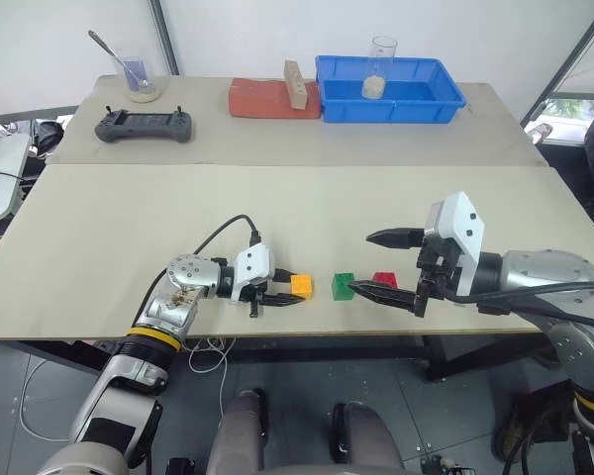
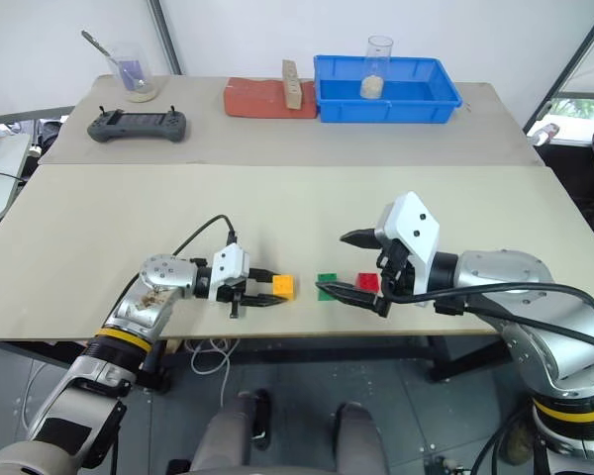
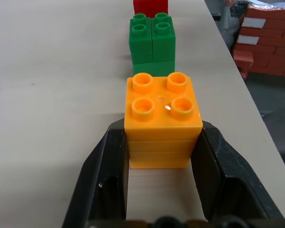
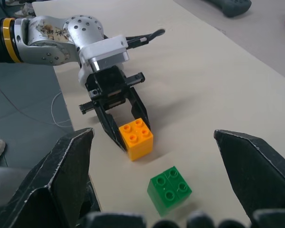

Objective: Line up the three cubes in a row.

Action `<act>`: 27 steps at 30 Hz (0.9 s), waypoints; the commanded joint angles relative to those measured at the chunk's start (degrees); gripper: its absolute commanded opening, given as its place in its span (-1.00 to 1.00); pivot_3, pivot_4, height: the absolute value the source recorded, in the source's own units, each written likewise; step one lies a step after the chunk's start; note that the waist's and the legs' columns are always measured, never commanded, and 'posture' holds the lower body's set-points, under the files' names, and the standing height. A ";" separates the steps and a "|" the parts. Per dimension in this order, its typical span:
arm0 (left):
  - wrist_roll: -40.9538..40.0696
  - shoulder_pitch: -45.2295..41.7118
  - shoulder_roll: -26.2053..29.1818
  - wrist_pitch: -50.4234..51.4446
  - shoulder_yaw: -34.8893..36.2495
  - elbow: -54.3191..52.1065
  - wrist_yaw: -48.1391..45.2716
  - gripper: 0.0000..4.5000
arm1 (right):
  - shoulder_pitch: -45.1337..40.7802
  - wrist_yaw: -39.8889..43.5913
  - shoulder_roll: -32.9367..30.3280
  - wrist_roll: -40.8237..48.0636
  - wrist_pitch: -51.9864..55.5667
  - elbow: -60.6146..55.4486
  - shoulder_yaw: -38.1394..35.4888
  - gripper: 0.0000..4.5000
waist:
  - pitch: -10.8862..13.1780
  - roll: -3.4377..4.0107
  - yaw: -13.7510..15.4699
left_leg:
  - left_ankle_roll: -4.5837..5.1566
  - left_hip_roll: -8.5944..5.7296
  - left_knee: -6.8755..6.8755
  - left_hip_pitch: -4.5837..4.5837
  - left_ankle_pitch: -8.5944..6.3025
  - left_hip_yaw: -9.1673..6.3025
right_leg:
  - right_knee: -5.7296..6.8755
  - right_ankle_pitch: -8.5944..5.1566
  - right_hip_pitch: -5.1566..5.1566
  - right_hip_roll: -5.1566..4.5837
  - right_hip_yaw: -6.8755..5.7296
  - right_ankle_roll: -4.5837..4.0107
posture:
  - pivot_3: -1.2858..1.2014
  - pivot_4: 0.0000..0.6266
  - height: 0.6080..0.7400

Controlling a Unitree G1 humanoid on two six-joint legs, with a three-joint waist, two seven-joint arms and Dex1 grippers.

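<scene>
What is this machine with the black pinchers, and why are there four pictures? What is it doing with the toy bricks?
It is a robot with two arms, and each arm ends in a gripper with two black fingers. Two pictures come from cameras on its head, looking down at the beige table. The other two come from little cameras on its wrists, looking along the fingers.

The left gripper is shut on the orange-yellow studded plastic cube, which sits on the table near the front edge. Next to it stand the green studded plastic cube and then the red studded plastic cube, almost in one line. The right gripper is wide open above those two and holds nothing.

Farther back lie a dark grey hand controller, a blue plastic tray and a red flat mat.
</scene>
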 commanded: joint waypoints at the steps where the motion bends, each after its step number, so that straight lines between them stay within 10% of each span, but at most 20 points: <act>1: 0.18 -1.13 -0.29 -0.97 -0.26 0.76 -1.59 -0.41 | 0.09 -0.35 -0.73 0.39 -1.79 -1.80 -2.55 1.00 | 0.00 0.00 -0.04 | 0.01 0.00 0.00 0.00 0.00 0.00 | 0.00 0.00 0.00 0.00 0.00 0.00 | 0.03 -0.52 1.00; 8: 0.17 -0.49 0.08 -0.77 0.06 1.01 -2.59 0.99 | 0.59 0.22 -1.06 -0.15 -2.71 -1.07 -2.38 1.00 | 0.01 -0.01 -0.01 | 0.01 0.00 0.01 0.00 0.00 0.00 | 0.00 0.00 0.00 0.00 0.00 0.00 | 0.03 -0.52 1.00; 27: -7.15 5.10 18.68 17.94 18.12 -21.93 6.82 0.99 | 12.46 6.35 -8.58 -1.92 -7.11 5.21 -15.38 1.00 | 0.03 -0.01 0.46 | -0.01 -0.02 -0.06 0.11 -0.05 0.04 | -0.18 -0.18 -0.07 -0.12 -0.03 0.27 | 0.03 -0.52 1.00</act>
